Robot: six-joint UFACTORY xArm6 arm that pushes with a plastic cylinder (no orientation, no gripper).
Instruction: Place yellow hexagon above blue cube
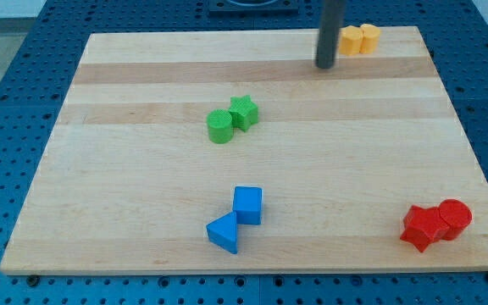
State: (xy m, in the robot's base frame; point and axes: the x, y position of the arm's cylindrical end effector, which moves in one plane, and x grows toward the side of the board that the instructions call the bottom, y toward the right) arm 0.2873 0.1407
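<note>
Yellow hexagon (350, 41) at the view's top, upright rod's tip (325, 66) just left, no end effector.

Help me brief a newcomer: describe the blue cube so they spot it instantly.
On the wooden board, look near the view's bottom edge, about midway across. Two blue blocks touch there; the blue cube is the upper-right, square-faced one, unlike the blue triangular block below-left.

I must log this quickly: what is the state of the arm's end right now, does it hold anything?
My tip: a bare rod with no hand, so it holds nothing; it stands just left of the yellow blocks, at the view's top.
</note>
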